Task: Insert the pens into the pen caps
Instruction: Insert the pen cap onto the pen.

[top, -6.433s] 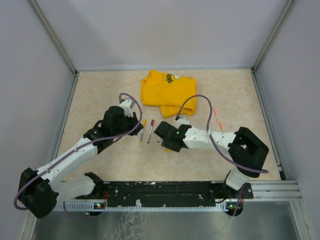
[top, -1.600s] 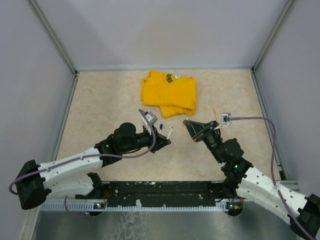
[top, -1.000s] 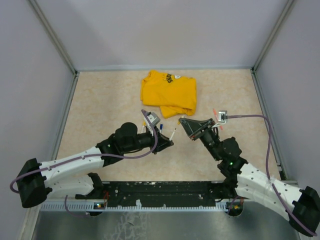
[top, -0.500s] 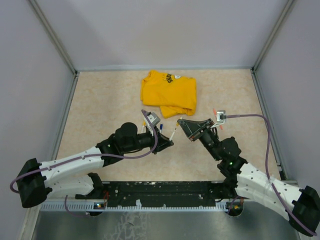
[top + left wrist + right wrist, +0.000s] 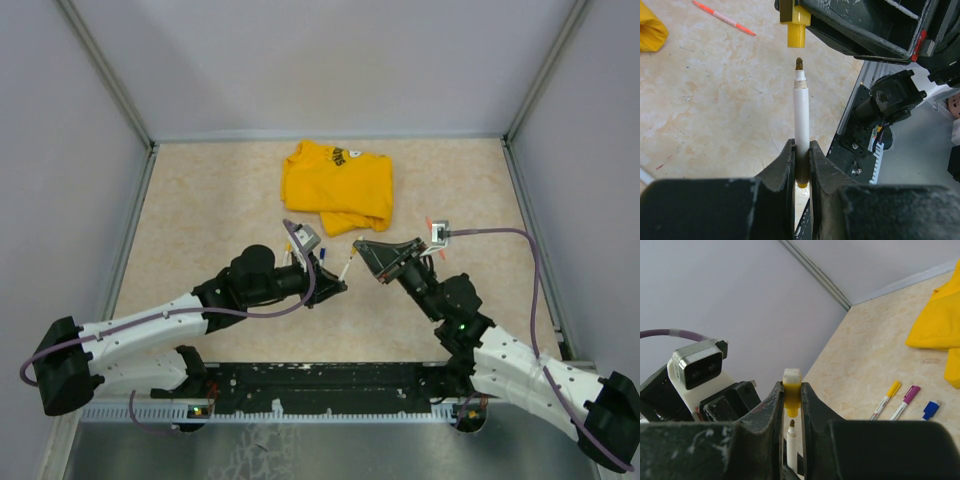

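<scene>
Plain grey walls (image 5: 320,60) enclose a beige, marbled tabletop (image 5: 200,200) with metal edging.

Centre: left hand (image 5: 333,284) grips white pen (image 5: 347,269), tip just beside right hand (image 5: 366,250); yellow T-shirt (image 5: 338,185) behind.

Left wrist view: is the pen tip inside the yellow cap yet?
No, the pen tip stops short of the yellow cap, with a clear gap between them.
</scene>
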{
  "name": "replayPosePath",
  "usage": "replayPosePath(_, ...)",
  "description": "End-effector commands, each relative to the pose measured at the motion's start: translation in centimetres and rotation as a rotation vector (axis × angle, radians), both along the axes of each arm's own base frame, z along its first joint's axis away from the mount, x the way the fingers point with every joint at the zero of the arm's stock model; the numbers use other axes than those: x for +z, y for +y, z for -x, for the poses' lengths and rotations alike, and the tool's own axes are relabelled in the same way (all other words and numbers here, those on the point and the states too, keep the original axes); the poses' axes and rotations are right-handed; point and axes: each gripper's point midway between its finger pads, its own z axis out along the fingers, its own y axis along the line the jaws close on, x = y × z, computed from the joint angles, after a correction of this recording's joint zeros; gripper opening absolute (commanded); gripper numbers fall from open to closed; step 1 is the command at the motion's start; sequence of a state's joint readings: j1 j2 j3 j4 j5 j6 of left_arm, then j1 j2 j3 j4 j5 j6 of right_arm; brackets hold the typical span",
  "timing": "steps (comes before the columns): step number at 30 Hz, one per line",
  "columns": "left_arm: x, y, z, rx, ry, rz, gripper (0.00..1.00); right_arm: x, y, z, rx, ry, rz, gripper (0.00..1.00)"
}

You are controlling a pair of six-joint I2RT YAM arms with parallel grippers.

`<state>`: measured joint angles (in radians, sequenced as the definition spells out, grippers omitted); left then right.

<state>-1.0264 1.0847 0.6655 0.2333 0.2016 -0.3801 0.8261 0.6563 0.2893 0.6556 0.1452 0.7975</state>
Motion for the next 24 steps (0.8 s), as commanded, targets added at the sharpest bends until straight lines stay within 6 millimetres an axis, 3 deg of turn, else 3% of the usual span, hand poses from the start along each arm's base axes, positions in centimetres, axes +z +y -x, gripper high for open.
replayPosePath(1, 2.0, -0.3, -0.1, -0.004, -0.05, 0.051, 0.0, 1.3, -0.3, 0.2, 0.0, -0.03, -0.037, 0.0)
replayPosePath(24, 2.3, -0.1, -0.2, 0.009, -0.056, 0.056, 0.0, 0.0, 0.3, 0.5, 0.035, -0.002, -0.011, 0.0)
